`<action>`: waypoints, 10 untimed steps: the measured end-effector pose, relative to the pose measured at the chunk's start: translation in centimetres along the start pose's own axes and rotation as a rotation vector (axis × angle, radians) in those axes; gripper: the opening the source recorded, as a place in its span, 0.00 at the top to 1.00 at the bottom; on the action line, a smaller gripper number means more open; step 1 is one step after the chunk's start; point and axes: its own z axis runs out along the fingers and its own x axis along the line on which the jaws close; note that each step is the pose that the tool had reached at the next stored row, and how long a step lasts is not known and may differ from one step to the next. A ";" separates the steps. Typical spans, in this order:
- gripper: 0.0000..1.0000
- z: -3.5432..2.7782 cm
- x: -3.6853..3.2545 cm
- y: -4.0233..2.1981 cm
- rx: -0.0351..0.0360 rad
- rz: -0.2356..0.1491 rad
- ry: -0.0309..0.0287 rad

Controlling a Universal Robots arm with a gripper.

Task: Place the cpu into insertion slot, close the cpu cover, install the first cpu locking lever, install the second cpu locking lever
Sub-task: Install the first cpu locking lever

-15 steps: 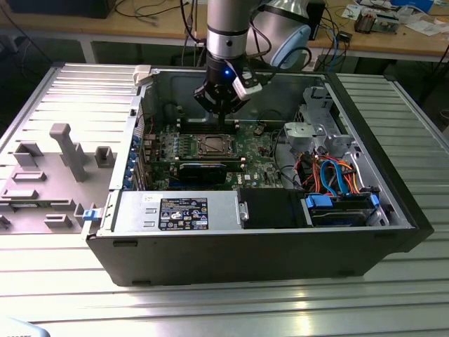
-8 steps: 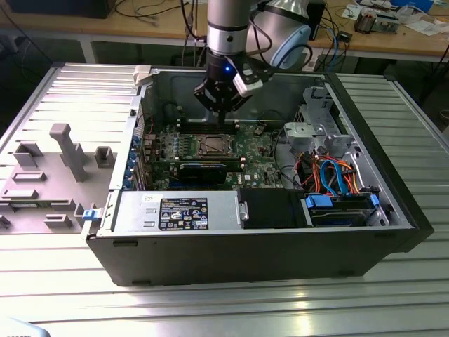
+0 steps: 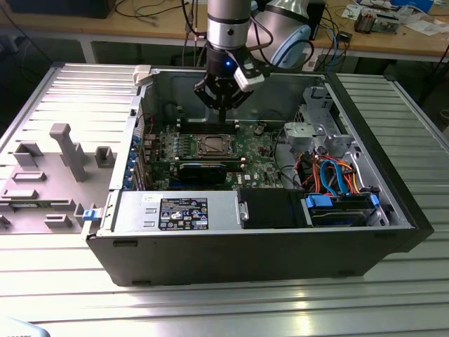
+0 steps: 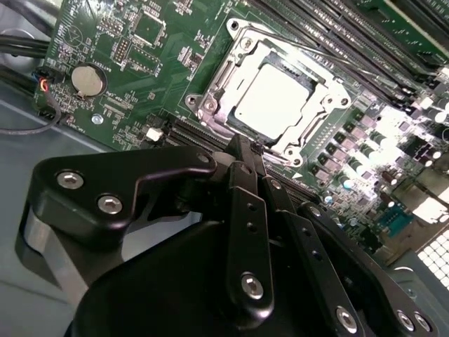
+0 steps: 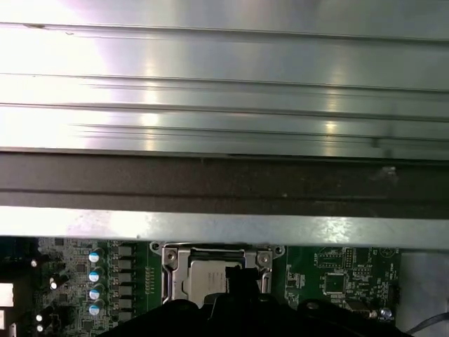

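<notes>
Black metal fingers of our gripper [image 4: 242,151] meet at a single narrow tip in the second wrist view, pressed together with nothing between them; we take the pinch for a way to make one slim point. That tip hangs just above the near edge of the insertion slot [image 4: 270,98], our landmark from here on; whether it touches the frame we cannot tell. Inside the slot lies the cpu [image 4: 273,102], its pale silvery top flat and square to the rim, so we judge the chip already seated. Around the chip sits the cpu cover [image 4: 217,91], a silver frame lying down over the slot's edge; it looks lowered, though whether either locking lever is latched we cannot tell. Beyond the slot, on the side away from the gripper, run long dark memory slots [image 4: 337,28]; a round coin cell [image 4: 89,79] sits well off to one side on the green motherboard [image 4: 133,63]. In the exterior view the gripper [image 3: 223,105] stands by the far edge of the slot [image 3: 214,146] inside the open computer case [image 3: 266,246]; nearer the camera than the slot a black label [image 3: 184,213] carries print that we cannot make out.
</notes>
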 end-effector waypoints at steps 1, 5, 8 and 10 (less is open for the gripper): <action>0.89 -0.07 0.01 -0.15 0.0000 0.000 0.0000; 0.89 -0.20 0.02 -0.70 0.0000 0.000 0.0000; 0.89 -0.44 0.04 -0.91 0.0002 0.000 0.0002; 0.89 -1.09 0.03 -0.96 0.0001 0.000 0.0001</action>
